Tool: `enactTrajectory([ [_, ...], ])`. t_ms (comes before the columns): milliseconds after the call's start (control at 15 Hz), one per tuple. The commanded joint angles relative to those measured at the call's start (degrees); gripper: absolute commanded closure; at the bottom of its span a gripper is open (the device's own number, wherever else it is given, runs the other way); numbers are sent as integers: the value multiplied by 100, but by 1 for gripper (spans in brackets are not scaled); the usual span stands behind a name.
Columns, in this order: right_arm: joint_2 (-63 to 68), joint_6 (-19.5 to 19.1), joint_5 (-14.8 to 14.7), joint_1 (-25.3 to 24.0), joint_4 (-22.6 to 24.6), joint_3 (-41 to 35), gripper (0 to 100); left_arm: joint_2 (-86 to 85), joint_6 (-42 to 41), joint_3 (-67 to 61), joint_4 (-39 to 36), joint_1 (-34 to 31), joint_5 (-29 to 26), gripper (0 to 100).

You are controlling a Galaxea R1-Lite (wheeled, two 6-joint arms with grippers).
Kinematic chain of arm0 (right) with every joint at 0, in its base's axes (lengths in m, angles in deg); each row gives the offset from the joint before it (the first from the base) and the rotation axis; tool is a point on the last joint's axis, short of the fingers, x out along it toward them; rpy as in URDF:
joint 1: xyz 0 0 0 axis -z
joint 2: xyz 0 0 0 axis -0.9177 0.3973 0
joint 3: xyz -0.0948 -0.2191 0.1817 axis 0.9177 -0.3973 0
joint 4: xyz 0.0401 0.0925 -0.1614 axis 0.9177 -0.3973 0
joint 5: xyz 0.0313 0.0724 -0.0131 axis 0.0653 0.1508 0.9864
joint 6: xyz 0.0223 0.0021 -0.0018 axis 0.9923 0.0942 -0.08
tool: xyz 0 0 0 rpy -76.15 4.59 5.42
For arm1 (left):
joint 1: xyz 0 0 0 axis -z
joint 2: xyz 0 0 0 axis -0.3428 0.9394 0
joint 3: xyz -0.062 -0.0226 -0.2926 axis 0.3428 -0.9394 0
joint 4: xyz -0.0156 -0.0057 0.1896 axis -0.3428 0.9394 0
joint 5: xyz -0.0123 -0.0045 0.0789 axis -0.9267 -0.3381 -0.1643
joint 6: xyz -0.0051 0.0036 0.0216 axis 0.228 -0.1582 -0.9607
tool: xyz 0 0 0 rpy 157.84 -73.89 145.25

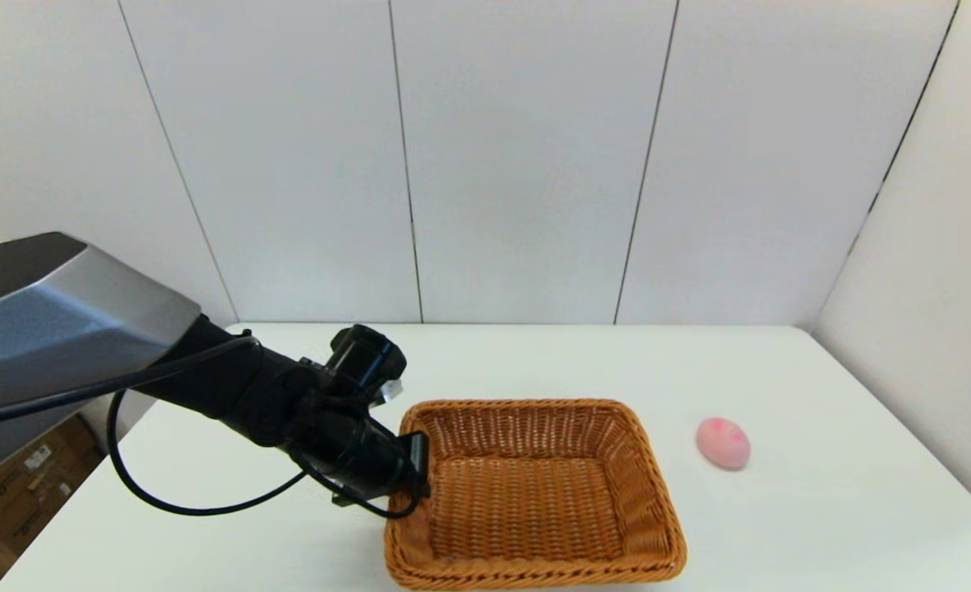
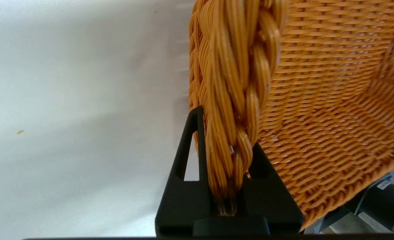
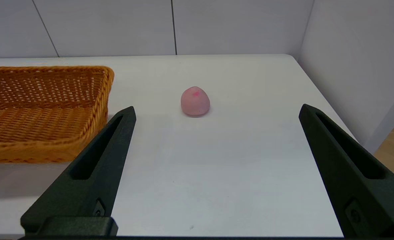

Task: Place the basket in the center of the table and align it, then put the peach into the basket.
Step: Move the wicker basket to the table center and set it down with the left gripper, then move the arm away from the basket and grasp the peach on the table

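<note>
Pinching the basket rim at its 9 o'clock side, left gripper is clamping the braid; peach is lying on table at basket's 3 o'clock, apart; right gripper is sitting spread wide. No readable writing.

Spread right gripper fingers frame the peach beside the basket.

Bare table surrounds the peach on every side; the nearest obstacle, the basket, stands well apart on its left. Basket interior holds nothing. The basket's left rim is occupied by the left gripper, clamped on it. The right gripper, fingers spread wide, faces the peach with nothing between.
</note>
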Motion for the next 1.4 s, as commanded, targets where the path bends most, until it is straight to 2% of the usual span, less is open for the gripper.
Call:
enactTrajectory([
  [67,7,2,-3,0,2,-1,0,10,13,55,70,-1,-11,100],
  [533,7,2,-3,0,2,-1,0,36,30,46,70,8,-2,100],
  [600,7,2,-3,0,2,-1,0,45,30,46,70,17,15,0],
  [1067,7,2,-3,0,2,-1,0,-315,-181,29,61,17,15,0],
  [1267,7,2,-3,0,2,-1,0,-1555,-348,-50,79,-63,15,0],
  [1400,7,2,-3,0,2,-1,0,-2880,-602,-112,377,-63,138,0],
])
